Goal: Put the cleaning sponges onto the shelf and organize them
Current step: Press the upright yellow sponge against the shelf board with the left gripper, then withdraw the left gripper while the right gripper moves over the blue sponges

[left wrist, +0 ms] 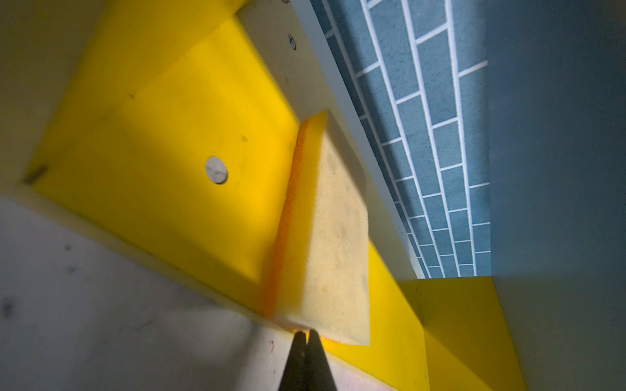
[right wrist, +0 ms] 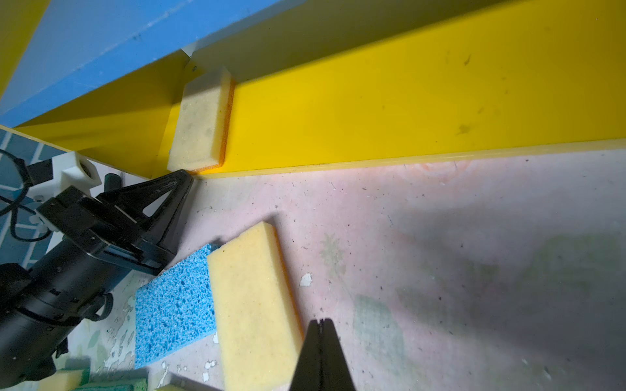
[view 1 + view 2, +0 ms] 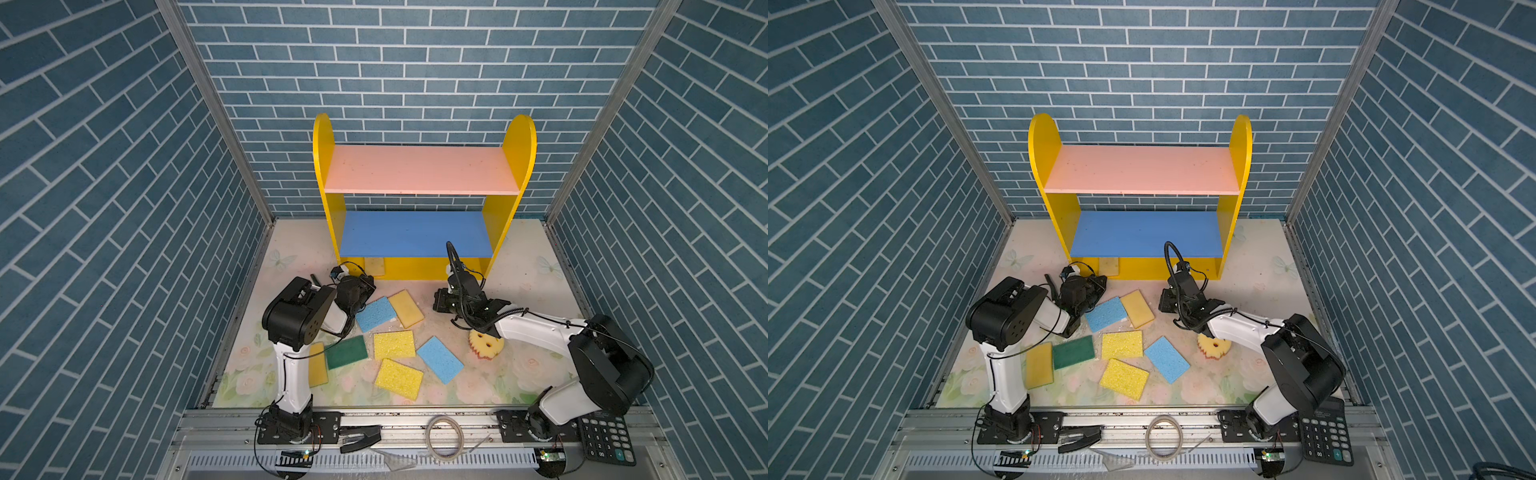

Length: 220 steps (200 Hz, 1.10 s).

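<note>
The shelf (image 3: 419, 170) is standing at the far side of the tabletop (image 3: 532, 270); one tan sponge (image 2: 200, 125) is lying flat on its yellow base, at the left end, just beside the left side panel; the left gripper (image 1: 306, 335) is sitting with jaws shut, gripping nothing, its tips at that sponge's near edge; the right gripper (image 2: 320, 321) is hovering shut and empty over the tabletop, beside a second tan sponge (image 2: 254, 304) touching a light blue sponge (image 2: 172, 304); the round smiley sponge (image 3: 484, 345) is lying partly under the right arm.
</note>
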Tool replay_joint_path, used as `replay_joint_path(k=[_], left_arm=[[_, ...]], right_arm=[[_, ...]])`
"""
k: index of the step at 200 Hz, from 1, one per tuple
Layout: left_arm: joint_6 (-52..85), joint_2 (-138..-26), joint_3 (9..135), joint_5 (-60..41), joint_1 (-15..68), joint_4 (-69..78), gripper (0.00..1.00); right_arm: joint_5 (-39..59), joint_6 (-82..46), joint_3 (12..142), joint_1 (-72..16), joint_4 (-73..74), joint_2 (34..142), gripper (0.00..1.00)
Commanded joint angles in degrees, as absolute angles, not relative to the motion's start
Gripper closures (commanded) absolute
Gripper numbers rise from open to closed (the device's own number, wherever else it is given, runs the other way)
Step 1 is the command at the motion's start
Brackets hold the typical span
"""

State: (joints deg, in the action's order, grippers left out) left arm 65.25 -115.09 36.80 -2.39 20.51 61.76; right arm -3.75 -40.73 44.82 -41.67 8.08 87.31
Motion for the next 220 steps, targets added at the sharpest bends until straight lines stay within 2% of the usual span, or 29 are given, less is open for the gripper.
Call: replay_joint_path(k=[1,151,220], left_arm=[[64.41,-116.81,36.72,-0.63,20.2,56.19,0.98],[61.77,-114.18,37.58,1.43,20.21,51.53,0.97],[61.01,-107.54,33.06,0.47,20.3,50.3,0.97]], right_arm=[[-3.62,-42.36,44.04,-41.34,7.3,87.66,1.0],[-3.18,-43.33,42.87,-41.31,7.41,88.32,1.0],[-3.45,-43.37,43.69,-41.31,3.86,87.78,1.0]])
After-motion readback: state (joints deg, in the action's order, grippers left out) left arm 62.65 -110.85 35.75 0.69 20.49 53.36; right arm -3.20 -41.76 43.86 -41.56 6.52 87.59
